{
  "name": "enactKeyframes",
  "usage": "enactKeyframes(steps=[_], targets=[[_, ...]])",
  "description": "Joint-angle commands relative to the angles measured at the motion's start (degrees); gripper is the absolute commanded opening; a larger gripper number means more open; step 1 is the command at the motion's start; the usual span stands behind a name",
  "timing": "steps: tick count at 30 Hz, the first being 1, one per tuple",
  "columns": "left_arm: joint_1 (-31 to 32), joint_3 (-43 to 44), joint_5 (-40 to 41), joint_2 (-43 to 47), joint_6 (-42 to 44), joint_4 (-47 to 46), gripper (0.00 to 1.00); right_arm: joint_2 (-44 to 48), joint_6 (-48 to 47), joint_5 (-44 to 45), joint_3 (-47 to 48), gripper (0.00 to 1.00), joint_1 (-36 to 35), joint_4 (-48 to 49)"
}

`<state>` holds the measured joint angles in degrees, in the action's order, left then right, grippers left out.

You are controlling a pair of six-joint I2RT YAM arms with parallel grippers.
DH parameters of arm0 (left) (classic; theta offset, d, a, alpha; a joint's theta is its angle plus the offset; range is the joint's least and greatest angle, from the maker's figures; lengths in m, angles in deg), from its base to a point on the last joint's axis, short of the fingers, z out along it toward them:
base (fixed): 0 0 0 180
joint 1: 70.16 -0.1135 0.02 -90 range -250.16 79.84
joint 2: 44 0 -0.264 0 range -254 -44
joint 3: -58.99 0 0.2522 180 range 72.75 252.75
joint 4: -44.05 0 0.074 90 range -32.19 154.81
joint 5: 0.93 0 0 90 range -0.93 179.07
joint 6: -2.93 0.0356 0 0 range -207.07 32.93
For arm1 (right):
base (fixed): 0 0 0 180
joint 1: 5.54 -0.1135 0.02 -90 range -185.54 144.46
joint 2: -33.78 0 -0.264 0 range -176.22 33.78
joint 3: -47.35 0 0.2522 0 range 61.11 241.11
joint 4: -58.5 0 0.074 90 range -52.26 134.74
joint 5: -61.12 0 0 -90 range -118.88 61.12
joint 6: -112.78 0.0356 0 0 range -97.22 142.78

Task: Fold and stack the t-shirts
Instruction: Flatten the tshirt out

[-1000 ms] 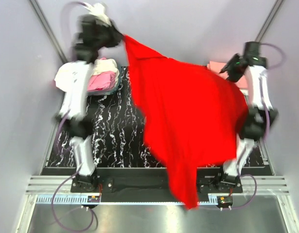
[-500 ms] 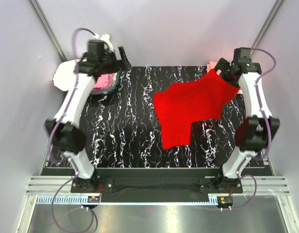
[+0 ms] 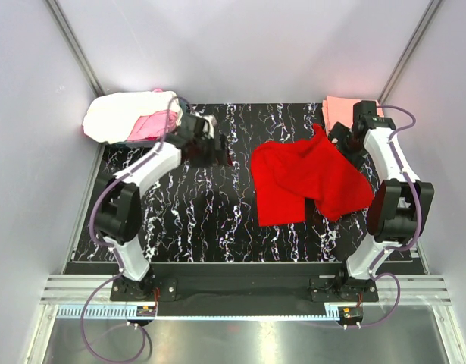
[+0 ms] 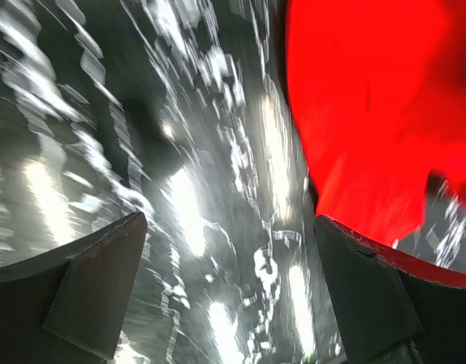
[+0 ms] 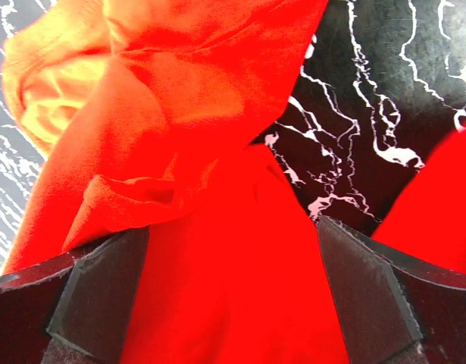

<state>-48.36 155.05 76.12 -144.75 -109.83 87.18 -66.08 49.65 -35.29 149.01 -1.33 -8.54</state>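
The bright red t-shirt [image 3: 308,182] lies crumpled and partly doubled over on the right half of the black marbled table [image 3: 187,220]. My left gripper [image 3: 220,150] hangs open just left of the shirt; in the left wrist view its fingers stand wide apart around bare table [image 4: 217,227], with the red shirt [image 4: 369,114] at the upper right. My right gripper [image 3: 341,141] is open over the shirt's far right corner. In the right wrist view, red cloth [image 5: 233,288] lies below and between the spread fingers [image 5: 104,296], ungripped.
A loose heap of cream-white [image 3: 119,117] and pink [image 3: 153,125] t-shirts sits at the far left corner. A folded salmon-pink t-shirt [image 3: 340,110] lies at the far right corner behind the right arm. Grey walls close in the table.
Both grippers opened and let go of the red shirt, which fell from mid-air into a crumpled heap on the table. The left arm swung down toward the middle.
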Motion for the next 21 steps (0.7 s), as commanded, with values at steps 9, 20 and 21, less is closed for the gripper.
enactKeyframes(steps=[9, 20, 21], targets=[[18.36, 0.32, 0.2, -9.2, -6.67, -8.36, 0.99, 1.77, -3.14, 2.99, -2.91, 1.0, -0.25, 1.42], [24.6, 0.23, 4.16, -18.6, -13.09, -3.88, 0.84, 2.73, -3.76, 2.9, -4.4, 1.0, 0.19, 2.12], [24.86, 0.14, 3.64, -19.04, -13.27, -4.31, 0.81, 2.73, -3.76, 2.73, -4.49, 1.0, 0.19, 2.21]])
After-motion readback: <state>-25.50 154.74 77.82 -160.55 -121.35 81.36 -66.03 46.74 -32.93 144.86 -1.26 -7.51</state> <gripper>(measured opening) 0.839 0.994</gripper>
